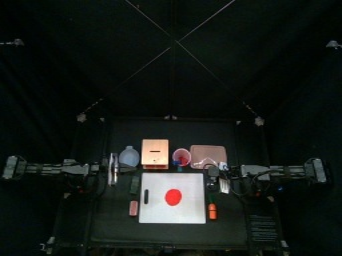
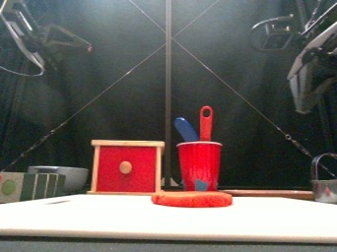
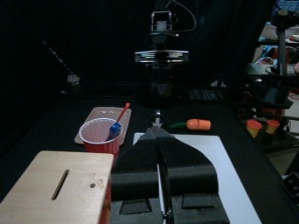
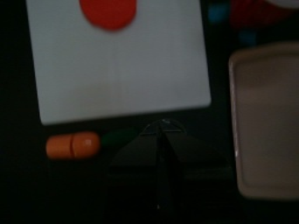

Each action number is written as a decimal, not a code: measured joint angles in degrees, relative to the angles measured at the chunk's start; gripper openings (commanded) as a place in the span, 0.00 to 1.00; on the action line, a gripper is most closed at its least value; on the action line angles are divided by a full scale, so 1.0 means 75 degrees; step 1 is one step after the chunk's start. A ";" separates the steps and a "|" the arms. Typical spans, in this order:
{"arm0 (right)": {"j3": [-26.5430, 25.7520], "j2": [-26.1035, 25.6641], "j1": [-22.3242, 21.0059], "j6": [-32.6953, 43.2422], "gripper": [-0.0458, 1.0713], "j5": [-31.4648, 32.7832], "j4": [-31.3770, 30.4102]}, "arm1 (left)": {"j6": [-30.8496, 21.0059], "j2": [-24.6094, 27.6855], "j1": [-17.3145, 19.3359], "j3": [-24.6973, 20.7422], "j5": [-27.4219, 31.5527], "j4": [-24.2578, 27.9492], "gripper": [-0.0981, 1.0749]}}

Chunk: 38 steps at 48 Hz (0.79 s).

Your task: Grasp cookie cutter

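Left end effector [image 3: 156,138] and right end effector [image 4: 163,128] (both closed) hover apart.

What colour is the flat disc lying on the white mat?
Red to orange-red. The disc shows best in the front view, lying on the white mat.

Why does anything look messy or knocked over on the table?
Nothing stands out. The red cup stands upright with its tools inside, the wooden box sits straight, and the red disc lies flat on the white mat.
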 measured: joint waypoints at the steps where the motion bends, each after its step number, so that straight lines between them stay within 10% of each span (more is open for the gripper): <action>1: 0.0000 0.0000 -0.0012 0.0035 0.15 0.0176 -0.0023 | 0.0000 0.0000 0.0000 0.0000 0.0000 0.0000 0.08; 20: 0.0387 0.0246 -0.0047 0.0129 0.90 0.0727 -0.0141 | 0.0012 0.0000 0.0059 0.0000 -0.0012 0.0000 0.08; 38: 0.0598 0.0938 -0.0035 0.0117 0.91 -0.0223 -0.0598 | 0.0000 0.0000 0.0199 0.0000 -0.0035 0.0000 0.08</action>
